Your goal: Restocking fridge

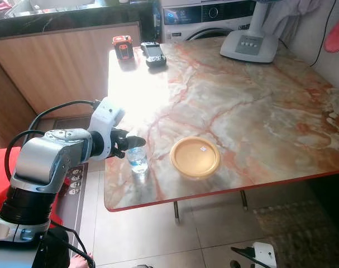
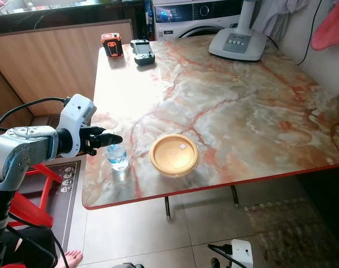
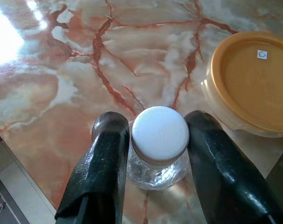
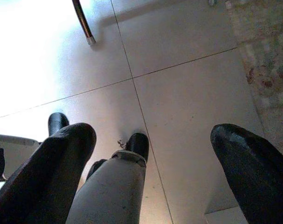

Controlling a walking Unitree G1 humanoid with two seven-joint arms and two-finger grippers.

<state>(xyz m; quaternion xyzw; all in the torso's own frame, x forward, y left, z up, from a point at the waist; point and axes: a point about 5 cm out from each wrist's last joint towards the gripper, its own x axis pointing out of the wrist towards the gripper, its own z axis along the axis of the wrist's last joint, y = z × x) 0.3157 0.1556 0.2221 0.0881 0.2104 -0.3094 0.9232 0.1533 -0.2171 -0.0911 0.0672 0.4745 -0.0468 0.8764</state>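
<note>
A small clear water bottle [image 1: 138, 160] with a white cap [image 3: 160, 134] stands upright on the marble table [image 1: 258, 111], near its front left corner. My left gripper [image 1: 133, 143] reaches in from the left at cap height. In the left wrist view its two black fingers [image 3: 104, 163] press against both sides of the bottle's neck, so it is shut on the bottle. My right gripper [image 4: 153, 133] hangs low at my side over the tiled floor, open with nothing between its fingers.
A round orange-lidded container [image 1: 195, 157] lies just right of the bottle. Two small devices [image 1: 123, 46] [image 1: 153, 53] sit at the table's far left, a white fan base [image 1: 249, 46] at the back. A wooden counter [image 1: 63, 67] and red stool [image 2: 32, 192] stand on my left.
</note>
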